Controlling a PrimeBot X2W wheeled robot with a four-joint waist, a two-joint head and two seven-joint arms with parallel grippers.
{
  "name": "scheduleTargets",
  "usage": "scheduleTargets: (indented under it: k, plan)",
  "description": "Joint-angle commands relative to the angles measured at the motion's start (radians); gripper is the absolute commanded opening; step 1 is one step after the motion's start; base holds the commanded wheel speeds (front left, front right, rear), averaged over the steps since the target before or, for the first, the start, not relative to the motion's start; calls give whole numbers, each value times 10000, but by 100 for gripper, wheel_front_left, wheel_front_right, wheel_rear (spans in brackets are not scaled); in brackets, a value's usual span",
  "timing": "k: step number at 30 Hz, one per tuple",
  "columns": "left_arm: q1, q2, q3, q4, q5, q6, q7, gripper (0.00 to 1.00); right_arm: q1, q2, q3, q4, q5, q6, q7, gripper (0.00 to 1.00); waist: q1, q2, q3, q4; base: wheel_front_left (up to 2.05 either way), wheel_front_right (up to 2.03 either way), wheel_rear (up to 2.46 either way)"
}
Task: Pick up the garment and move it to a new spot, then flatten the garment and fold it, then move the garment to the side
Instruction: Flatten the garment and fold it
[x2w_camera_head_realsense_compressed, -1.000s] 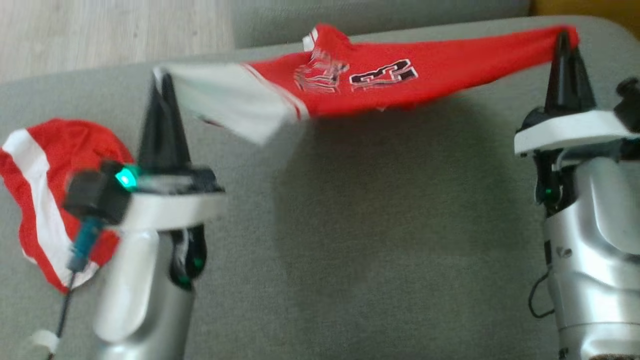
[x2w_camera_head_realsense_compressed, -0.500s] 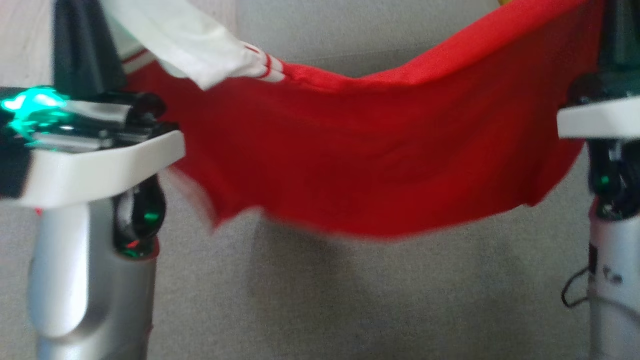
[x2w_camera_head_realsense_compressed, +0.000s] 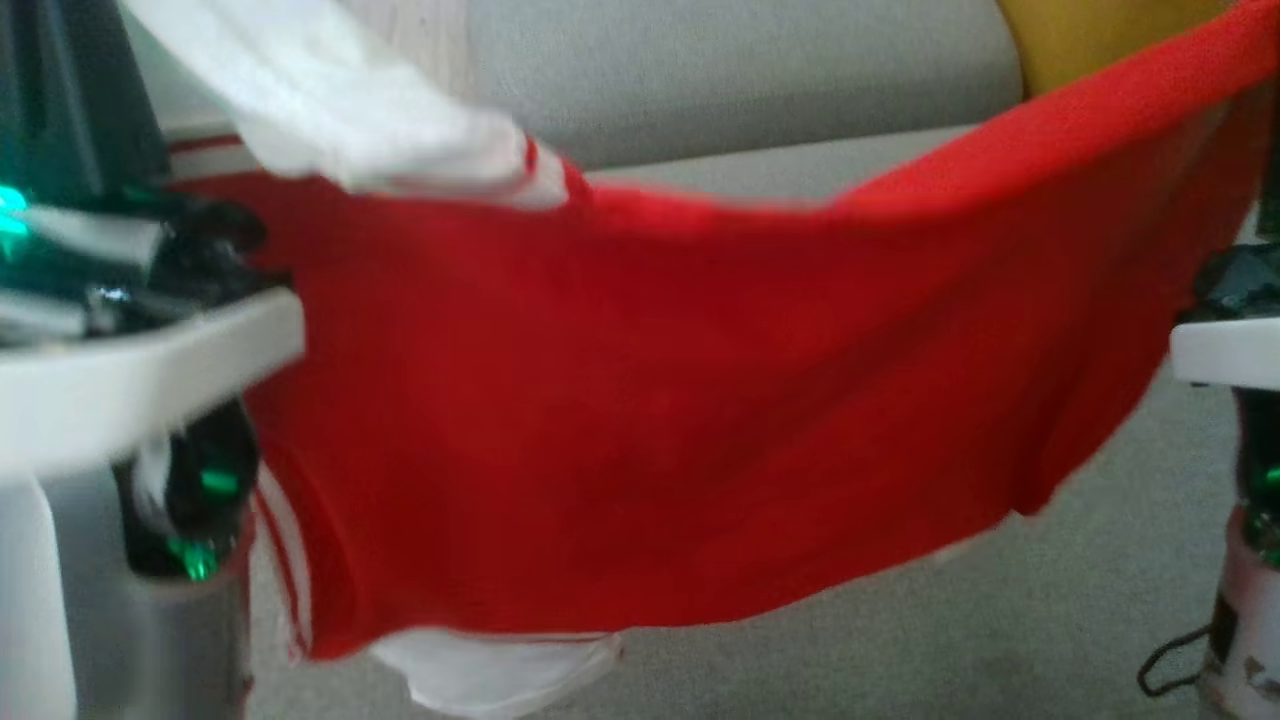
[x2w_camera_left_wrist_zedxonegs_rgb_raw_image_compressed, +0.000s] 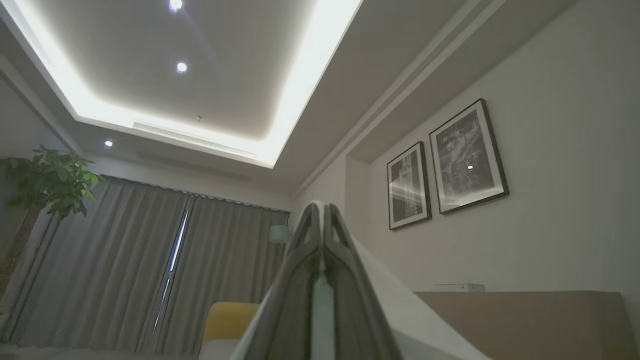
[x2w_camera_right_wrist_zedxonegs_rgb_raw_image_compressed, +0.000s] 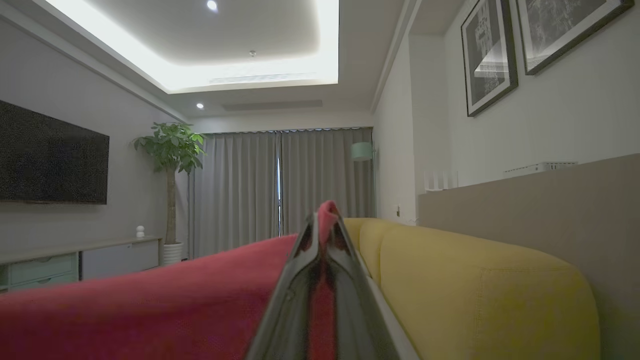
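The garment (x2w_camera_head_realsense_compressed: 640, 400), red with white panels and stripes, hangs spread in the air between my two arms, its lower edge above the grey cushion. My left gripper (x2w_camera_left_wrist_zedxonegs_rgb_raw_image_compressed: 320, 207) is shut on a white corner of the garment (x2w_camera_left_wrist_zedxonegs_rgb_raw_image_compressed: 400, 300) and points up toward the ceiling. My right gripper (x2w_camera_right_wrist_zedxonegs_rgb_raw_image_compressed: 322, 215) is shut on a red corner, and the red cloth (x2w_camera_right_wrist_zedxonegs_rgb_raw_image_compressed: 150, 310) stretches away to its left. In the head view the left fingers (x2w_camera_head_realsense_compressed: 60, 100) stand at the upper left, with their tips cut off by the frame's top edge.
A grey cushion surface (x2w_camera_head_realsense_compressed: 1000, 620) lies below the hanging cloth, with a grey back cushion (x2w_camera_head_realsense_compressed: 720, 70) behind it. A yellow sofa (x2w_camera_right_wrist_zedxonegs_rgb_raw_image_compressed: 475, 290) stands beside the right gripper, its corner also in the head view (x2w_camera_head_realsense_compressed: 1090, 40).
Both grippers have risen with the garment, which went from a stretched band low over the cushion to a broad hanging sheet close to the head camera. Both stayed shut.
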Motion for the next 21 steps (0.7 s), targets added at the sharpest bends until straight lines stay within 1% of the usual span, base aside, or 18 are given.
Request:
scheduleTargets:
  k: [1, 3, 5, 7, 10, 12, 14, 16, 18, 19, 21]
  plan:
    - [-705, 318, 470, 71, -164, -38, 132, 0, -532, 98, 162, -207, -49, -7, 150, 0, 2, -1, 338, -62, 0, 0, 0]
    - [-1118, 456, 560, 680, -330, -171, 244, 0, -914, 110, 145, 221, -76, -7, 295, 0, 2, -1, 790, -158, 0, 0, 0]
    - [-1784, 651, 638, 1373, -440, -378, 289, 0, -1614, 118, 116, 908, 98, -7, 317, 0, 2, -1, 1373, -271, 0, 0, 0]
    - [-2689, 865, 666, 2220, -456, -611, 288, 0, -2566, 121, 73, 1767, 135, -7, 264, 0, 2, -1, 2061, -331, 0, 0, 0]
    - [-4468, 1230, 653, 4032, -272, -996, 29, 0, -4339, 72, 90, 3356, -118, -7, -76, 0, 2, -1, 3004, -296, 0, 0, 0]
    - [-5766, 1413, 585, 5465, -61, -1152, -236, 0, -5606, -463, 470, 4526, -748, -7, -531, 0, 2, -1, 3584, -217, 0, 0, 0]
    - [-7053, 1415, 562, 6877, -22, -1262, -600, 0, -6934, -649, 639, 5839, -928, -7, -1075, 0, 2, -1, 4024, -159, 0, 0, 0]
    - [-8234, 1600, 407, 8120, 347, -1363, -1181, 0, -8214, -760, 638, 7072, -1084, -7, -1762, 0, 2, -1, 4313, -90, 0, 0, 0]
    - [-9150, 1600, 350, 9268, 497, -1416, -1798, 0, -9262, -771, 461, 8212, -1193, -7, -2553, 0, 2, -1, 4430, -8, 0, 0, 0]
    - [-9842, 1568, 299, 10220, 609, -1448, -2386, 0, -10047, -846, 304, 9225, -1353, -7, -3276, 0, 2, -1, 4518, 102, 0, 0, 0]
    - [-10312, 1512, 189, 10967, 709, -1497, -2947, 0, -10512, -909, 204, 10084, -1461, -7, -3909, 0, 2, -1, 4606, 230, 0, 0, 0]
